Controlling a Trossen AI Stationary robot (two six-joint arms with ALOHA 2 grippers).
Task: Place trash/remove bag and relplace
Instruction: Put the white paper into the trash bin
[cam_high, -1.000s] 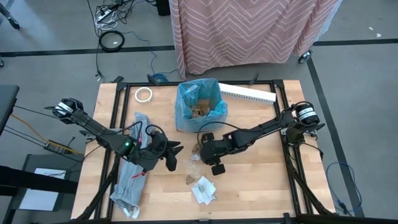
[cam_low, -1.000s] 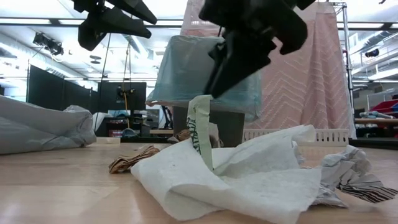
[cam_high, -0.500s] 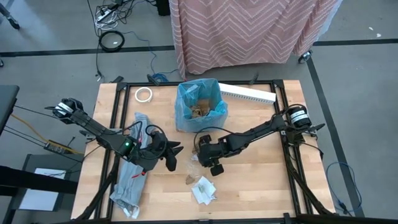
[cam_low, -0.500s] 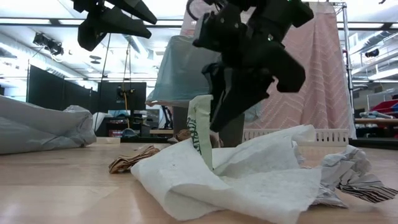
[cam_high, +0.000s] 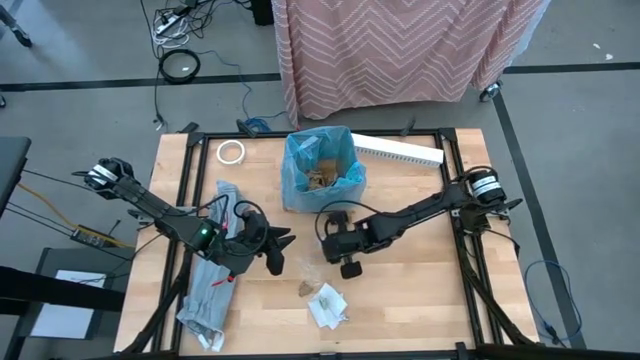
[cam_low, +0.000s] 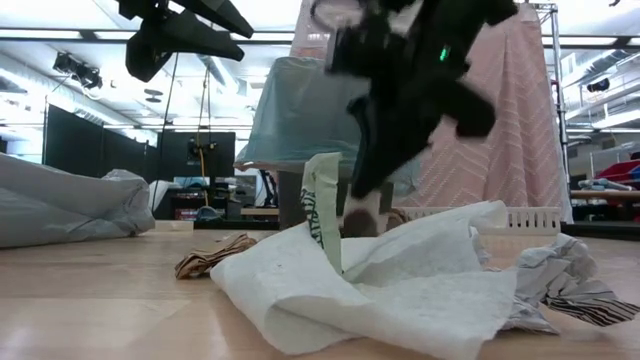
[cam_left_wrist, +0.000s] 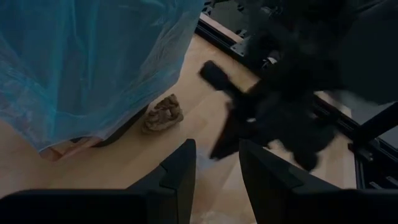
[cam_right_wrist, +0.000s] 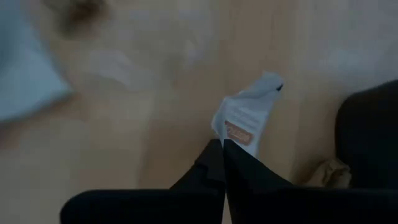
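Two arms over a wooden table, trash half cleared.

Largest first: the blue bag lines the bin at the far middle, brown scraps already inside. Right gripper, just near of it, is pinched tight on a white wrapper. Left gripper hovers left with fingers parted, empty. More paper trash lies at the near middle.

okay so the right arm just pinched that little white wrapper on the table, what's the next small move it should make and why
Probably lift straight up, then carry toward the bin. The right tool is shut on the white wrapper, still low over the table, and the blue bag in the bin sits open just beyond it. The left tool waits nearby.
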